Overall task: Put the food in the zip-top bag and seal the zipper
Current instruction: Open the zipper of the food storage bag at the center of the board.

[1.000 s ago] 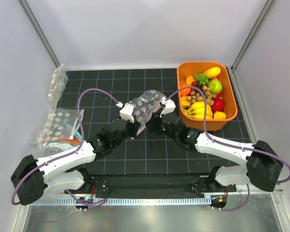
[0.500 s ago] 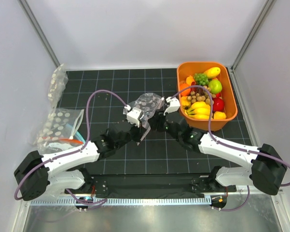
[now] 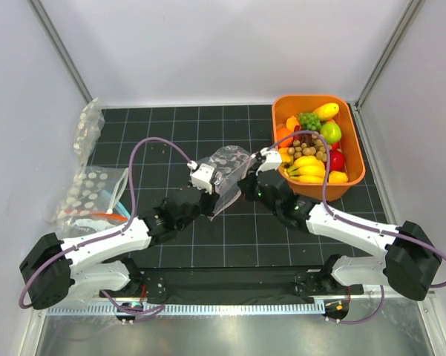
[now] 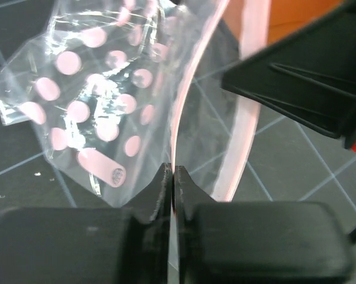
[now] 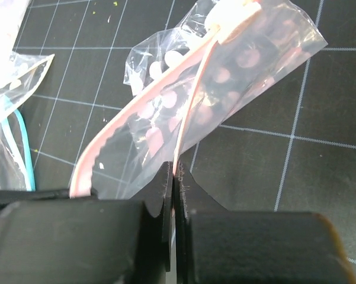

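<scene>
We are holding the bag between both grippers over the middle of the mat, just left of the tub. The left gripper is reaching in from the near left. Its fingers are pressed together on one pink rim strip, which is running edge-on up and away from the tips in its wrist view. The right gripper is coming in from the near right, and its fingers are likewise squeezed tight on a thin pink strip standing edge-on between them.

The zipper is lying parted. In each wrist view one strip is caught in the fingers while the other is curving off to the side, so the bag's mouth is gaping a little between the two grips. The clear dotted body of the bag is crumpling away on the far side of the grippers. We cannot tell whether it is touching the mat.

The two grippers are sitting very close to each other. In the left wrist view the black body of the right one is filling the upper right corner.

The fruit is lying piled in the tub at the far right of the mat, with bananas toward its near side.

Two spare bags are lying well apart from us, along the left edge of the mat. One is nearer, with blue and orange trim, and the other is farther back.
</scene>
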